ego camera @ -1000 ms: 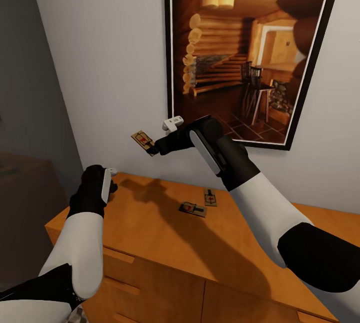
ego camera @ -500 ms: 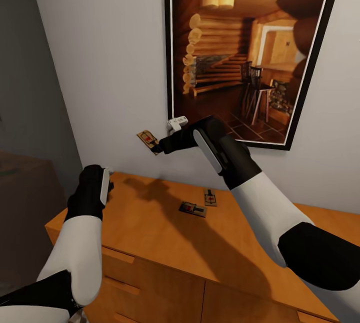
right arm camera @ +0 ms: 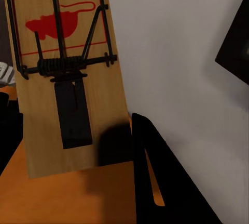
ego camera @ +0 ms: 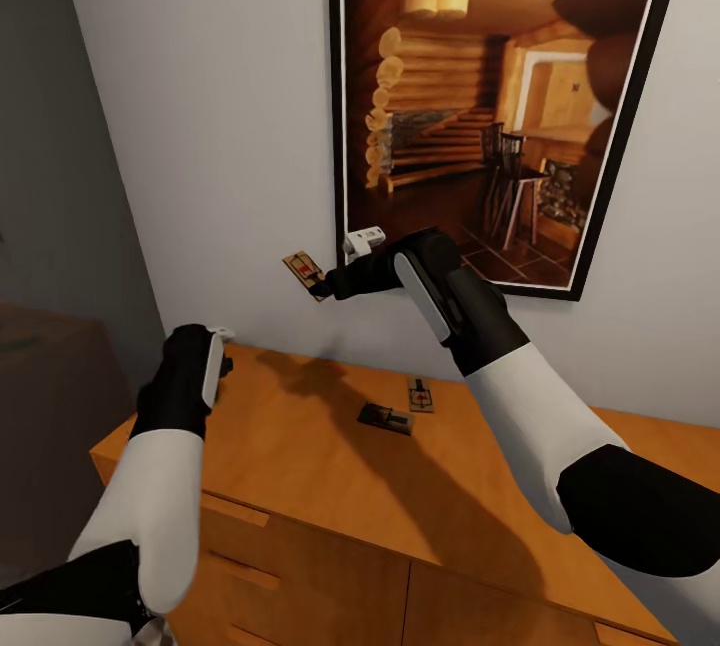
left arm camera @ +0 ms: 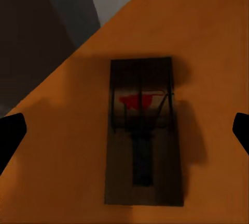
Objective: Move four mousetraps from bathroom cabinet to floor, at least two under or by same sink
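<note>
Four mousetraps can be counted across the views. The head view shows two of them lying on the cabinet (ego camera: 300,466) top: a dark one (ego camera: 385,417) out on the open middle and a second (ego camera: 421,395) just beside it, closer to the back edge by the wall. It also shows the right gripper (ego camera: 325,284) raised well above the top, holding a third trap (ego camera: 305,271) by one end, tilted in the air in front of the pale wall (ego camera: 220,126).

The right wrist view brings that held trap (right arm camera: 62,73) close: tan board, red mouse mark, dark wire and spring, with a black finger (right arm camera: 155,172) closed against its lower end.

The left gripper (ego camera: 215,351) hangs over the cabinet's left back corner. In the head view, what lies beneath it is hidden. The left wrist view shows it: a fourth trap (left arm camera: 142,130) flat on the orange wood, in shadow, with the two dark fingertips (left arm camera: 10,135) spread wide on either side, touching nothing.

A framed log-cabin picture (ego camera: 480,96) hangs on the wall behind the right arm.
</note>
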